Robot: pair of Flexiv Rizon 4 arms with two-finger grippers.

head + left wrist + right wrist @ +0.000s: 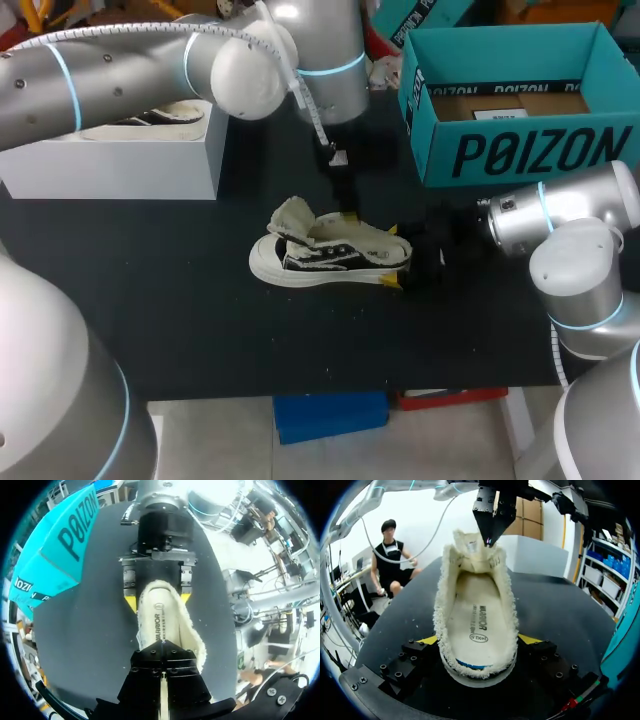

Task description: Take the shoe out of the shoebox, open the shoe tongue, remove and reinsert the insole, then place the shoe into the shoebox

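Note:
A black-and-white shoe (325, 258) with fleecy cream lining stands on its sole mid-table, toe to the left. My right gripper (393, 257) is shut on its heel, a yellow tip on each side; in the right wrist view the shoe (475, 630) sits between its fingers (427, 640). The cream insole (476, 622) lies inside the shoe. My left gripper (342, 208) comes down from above, shut on the edge of the raised tongue (472, 547). In the left wrist view its dark fingers (150, 672) are pressed together over the shoe opening (160, 625). The teal shoebox (510, 150) stands open at the back right.
A white box (120, 160) with a second shoe (150, 115) on it stands at the back left. The black table (200, 330) stretches bare in front of the shoe to its front edge.

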